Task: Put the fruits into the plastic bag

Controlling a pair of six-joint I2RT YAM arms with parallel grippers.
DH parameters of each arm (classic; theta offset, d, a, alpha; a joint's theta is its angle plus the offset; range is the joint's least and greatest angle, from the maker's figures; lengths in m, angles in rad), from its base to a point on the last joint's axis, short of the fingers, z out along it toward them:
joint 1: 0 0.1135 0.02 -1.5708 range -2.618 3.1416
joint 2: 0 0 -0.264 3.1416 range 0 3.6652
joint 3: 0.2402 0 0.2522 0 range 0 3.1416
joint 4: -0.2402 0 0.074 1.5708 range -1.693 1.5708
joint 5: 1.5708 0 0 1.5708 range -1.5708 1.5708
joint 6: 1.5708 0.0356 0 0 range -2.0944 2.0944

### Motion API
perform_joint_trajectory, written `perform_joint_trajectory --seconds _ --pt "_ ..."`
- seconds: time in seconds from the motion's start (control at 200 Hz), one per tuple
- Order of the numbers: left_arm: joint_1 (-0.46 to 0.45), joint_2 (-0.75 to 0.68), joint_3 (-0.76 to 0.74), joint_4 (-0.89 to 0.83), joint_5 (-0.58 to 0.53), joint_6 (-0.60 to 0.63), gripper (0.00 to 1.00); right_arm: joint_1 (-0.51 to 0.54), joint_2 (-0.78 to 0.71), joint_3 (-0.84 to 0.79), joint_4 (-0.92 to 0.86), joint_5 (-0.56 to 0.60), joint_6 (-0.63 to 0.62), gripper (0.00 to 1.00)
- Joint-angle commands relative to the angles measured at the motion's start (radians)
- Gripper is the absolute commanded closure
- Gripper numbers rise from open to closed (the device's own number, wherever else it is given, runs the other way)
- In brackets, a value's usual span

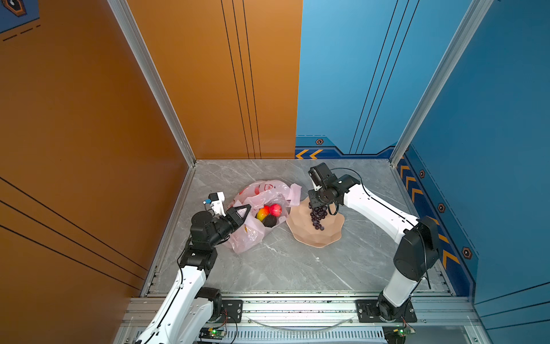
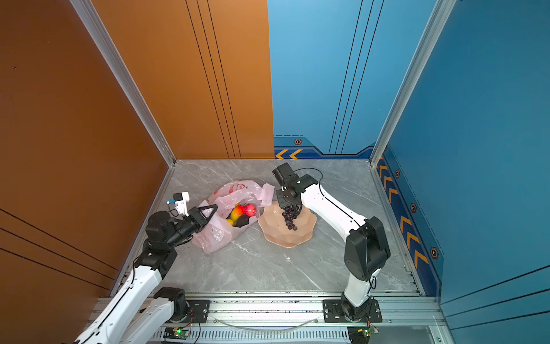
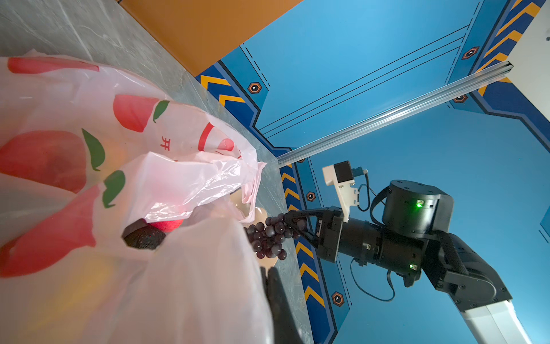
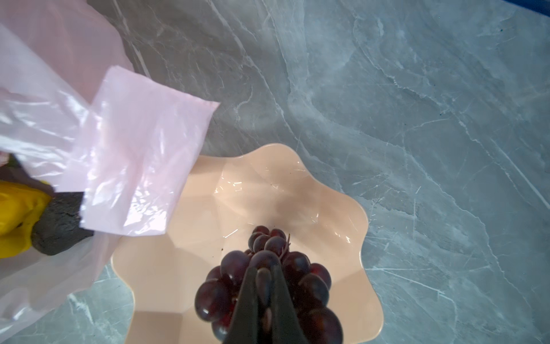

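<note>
Centre frame: clamps purple grape bunch in right tool at peach scalloped bowl; left of it, pinches plastic bag rim with left tool.

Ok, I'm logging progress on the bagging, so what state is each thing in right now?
plastic bag: lying on the table, mouth open
red apple: inside the bag
mango: inside the bag
avocado: inside the bag
grape bunch: over the bowl, not yet bagged
bowl: upright, otherwise empty
left gripper: jaws shut on the bag's rim
right gripper: jaws shut on the grape bunch
</note>
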Motion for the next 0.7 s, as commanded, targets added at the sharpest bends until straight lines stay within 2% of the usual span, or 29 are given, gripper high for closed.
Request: perform_joint_trajectory --seconds 0.0,0.35,0.596,0.696 --pt "-0.014 0.007 0.027 0.021 0.0 0.008 1.0 -0.002 -0.077 -0.007 0.04 -0.029 0.037 1.0" --pt "-0.05 0.028 0.04 0.023 -0.017 0.02 1.0 0.035 -0.189 0.073 0.04 -0.032 0.056 1.0" --pt "-0.083 0.067 0.068 0.021 -0.03 0.035 1.0 0.088 -0.165 0.288 -0.017 -0.012 0.027 1.0" --pt "-0.098 0.077 0.075 0.027 -0.037 0.037 1.0 0.146 -0.132 0.372 -0.026 -0.02 0.022 1.0"
